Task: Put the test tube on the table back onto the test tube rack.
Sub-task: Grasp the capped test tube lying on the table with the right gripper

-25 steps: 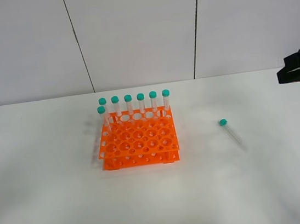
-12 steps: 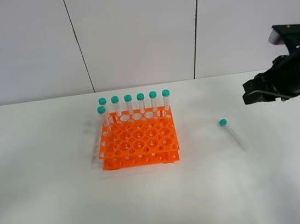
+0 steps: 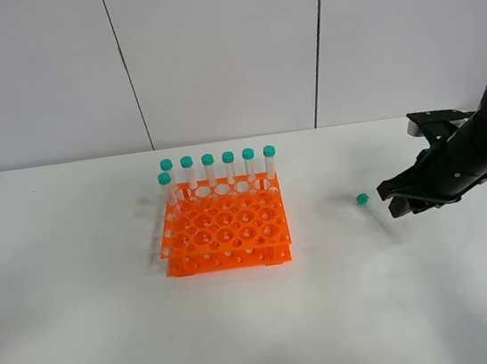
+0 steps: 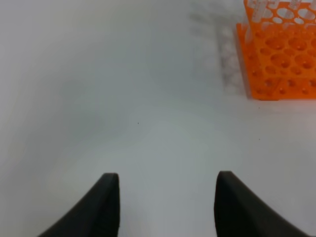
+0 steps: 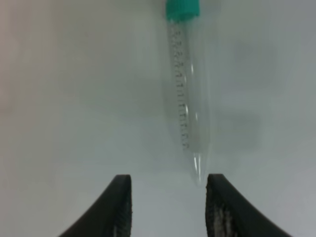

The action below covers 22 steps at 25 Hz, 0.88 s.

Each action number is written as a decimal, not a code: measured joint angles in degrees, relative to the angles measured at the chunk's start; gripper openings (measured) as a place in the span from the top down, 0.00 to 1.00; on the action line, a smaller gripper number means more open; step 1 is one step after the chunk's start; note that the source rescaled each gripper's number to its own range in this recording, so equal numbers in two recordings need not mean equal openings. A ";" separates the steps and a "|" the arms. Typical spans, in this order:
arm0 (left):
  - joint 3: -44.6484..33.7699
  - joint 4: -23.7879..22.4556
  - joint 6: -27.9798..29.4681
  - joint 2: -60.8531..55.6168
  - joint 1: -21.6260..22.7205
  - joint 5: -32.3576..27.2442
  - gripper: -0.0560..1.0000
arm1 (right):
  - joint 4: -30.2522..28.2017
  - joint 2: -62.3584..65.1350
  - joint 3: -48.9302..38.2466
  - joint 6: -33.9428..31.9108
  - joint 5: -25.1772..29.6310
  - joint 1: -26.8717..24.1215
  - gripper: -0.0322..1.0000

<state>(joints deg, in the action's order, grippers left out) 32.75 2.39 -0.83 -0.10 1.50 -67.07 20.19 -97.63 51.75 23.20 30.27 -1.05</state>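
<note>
Teal-capped and clear, the test tube (image 3: pixel 377 217) lies flat on the white table (image 3: pixel 81 311), just ahead of the right gripper (image 3: pixel 391 199), with its tapered tip towards the jaws and its cap away from them. In the right wrist view the test tube (image 5: pixel 187 94) sits close in front of the right gripper (image 5: pixel 168 197). The tip ends just short of the gap and nearer one finger than the other. These jaws stand wide and hold nothing.

A second ago we saw this arm high at the far edge of the scene, well apart from the tube; it has since swung in and dropped low beside it, while the tube has not shifted. We read this as the end of the approach, so the grasp comes next, after a slight sideways correction to centre the tube.

The left gripper (image 4: pixel 167 197), also wide and empty, hangs over bare table, with the orange rack (image 4: pixel 279 59) ahead of its jaws and off to one side. On the rack (image 3: pixel 224 225), seven capped tubes (image 3: pixel 219 169) stand upright, leaving many holes free
</note>
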 joint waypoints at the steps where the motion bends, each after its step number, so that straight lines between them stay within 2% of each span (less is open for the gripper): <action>1: 0.00 0.00 0.00 0.00 0.00 0.00 0.00 | -0.04 -0.79 0.00 0.00 -0.31 0.00 0.02; 14: 0.00 0.00 0.00 0.00 0.00 0.00 0.00 | -1.49 -6.59 1.97 -0.13 -3.31 0.00 0.02; 22: 0.00 0.00 -0.05 0.00 0.00 0.00 0.00 | -1.49 -12.59 8.89 -0.19 2.15 0.00 0.02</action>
<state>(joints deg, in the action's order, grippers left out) 32.75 2.39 -0.88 -0.10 1.50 -67.07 18.70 -110.22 60.64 23.01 32.42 -1.05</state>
